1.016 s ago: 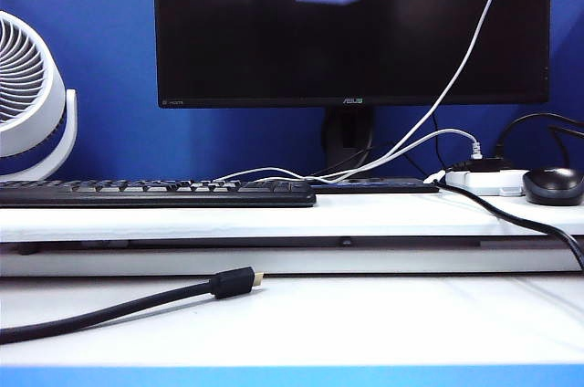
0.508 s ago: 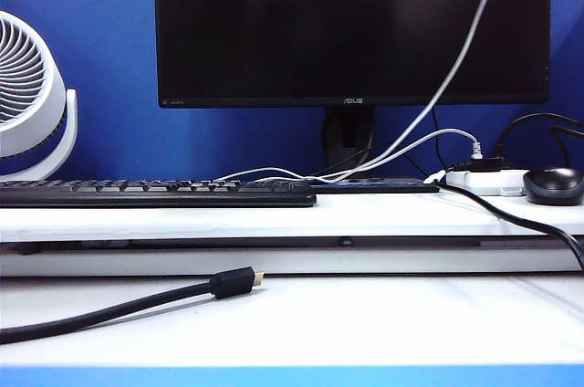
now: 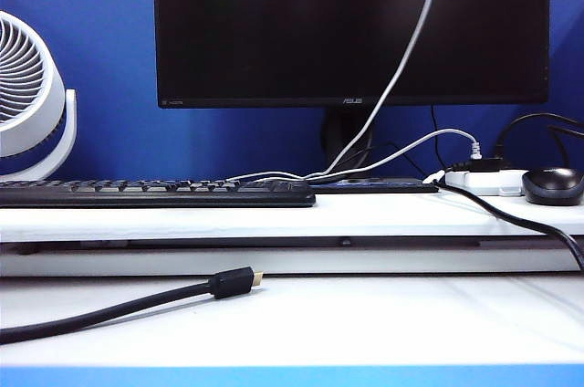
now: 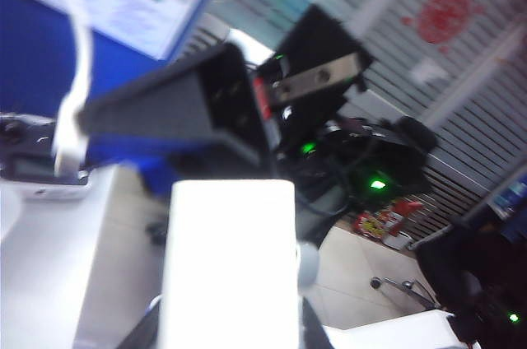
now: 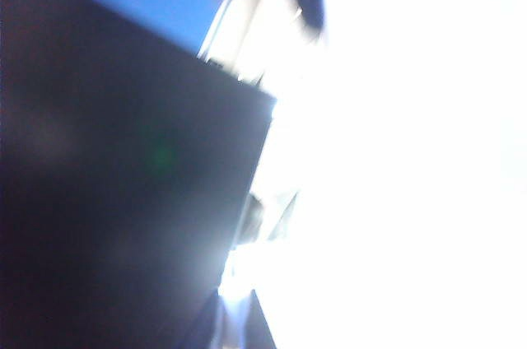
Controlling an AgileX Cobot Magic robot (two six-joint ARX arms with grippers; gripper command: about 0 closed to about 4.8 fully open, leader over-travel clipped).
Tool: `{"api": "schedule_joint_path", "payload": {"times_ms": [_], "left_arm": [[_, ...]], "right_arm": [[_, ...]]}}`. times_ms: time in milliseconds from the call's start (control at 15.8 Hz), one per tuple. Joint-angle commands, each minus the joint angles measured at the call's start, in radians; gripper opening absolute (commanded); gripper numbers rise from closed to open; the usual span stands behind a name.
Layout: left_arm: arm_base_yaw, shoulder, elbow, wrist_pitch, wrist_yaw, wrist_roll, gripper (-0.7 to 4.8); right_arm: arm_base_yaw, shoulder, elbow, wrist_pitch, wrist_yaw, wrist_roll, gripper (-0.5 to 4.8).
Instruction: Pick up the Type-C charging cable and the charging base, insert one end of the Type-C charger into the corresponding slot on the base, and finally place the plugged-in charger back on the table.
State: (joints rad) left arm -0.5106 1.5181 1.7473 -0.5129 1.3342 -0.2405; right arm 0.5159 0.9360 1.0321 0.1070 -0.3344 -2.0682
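Since a second ago: the blurred white block that showed at the top of the exterior view is gone from it, and the Type-C charging cable (image 3: 401,54) now hangs more to the left across the monitor (image 3: 274,31).
Type-C charging cable: it rises taut from behind the keyboard (image 3: 155,192) and leaves the top edge of the exterior view; its upper end is out of sight there.
My left gripper (image 4: 226,341): raised off the table (image 3: 365,319), my fingers clenched on the charging base (image 4: 230,267), a plain white block filling the near part of my left wrist view.
My right gripper (image 5: 235,316): its view is washed out by glare and blur; my fingers are pressed together, and I cannot tell whether the cable is pinched between them.
Both arms: out of the exterior view.
Front of the table: a thick black cable (image 3: 119,307) with a gold-tipped plug lies there.
Raised shelf: a white power strip (image 3: 488,181) sits beside a black mouse (image 3: 553,184).
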Motion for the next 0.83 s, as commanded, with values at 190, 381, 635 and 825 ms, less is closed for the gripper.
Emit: {"api": "schedule_joint_path", "payload": {"times_ms": [190, 381, 635, 825], "left_arm": [[0.000, -0.004, 0.007, 0.031, -0.036, 0.018, 0.49], [0.000, -0.005, 0.007, 0.017, -0.135, 0.099, 0.49], [0.000, -0.005, 0.007, -0.087, -0.424, 0.274, 0.49], [-0.011, -0.005, 0.007, -0.099, -0.523, 0.346, 0.49]], "right_arm": [[0.042, -0.019, 0.005, 0.025, 0.082, 0.058, -0.01], [0.042, -0.020, 0.005, 0.024, 0.155, 0.111, -0.01], [0.042, -0.020, 0.005, 0.017, 0.187, 0.132, -0.01], [0.042, -0.019, 0.005, -0.039, 0.178, 0.134, -0.01]]}}
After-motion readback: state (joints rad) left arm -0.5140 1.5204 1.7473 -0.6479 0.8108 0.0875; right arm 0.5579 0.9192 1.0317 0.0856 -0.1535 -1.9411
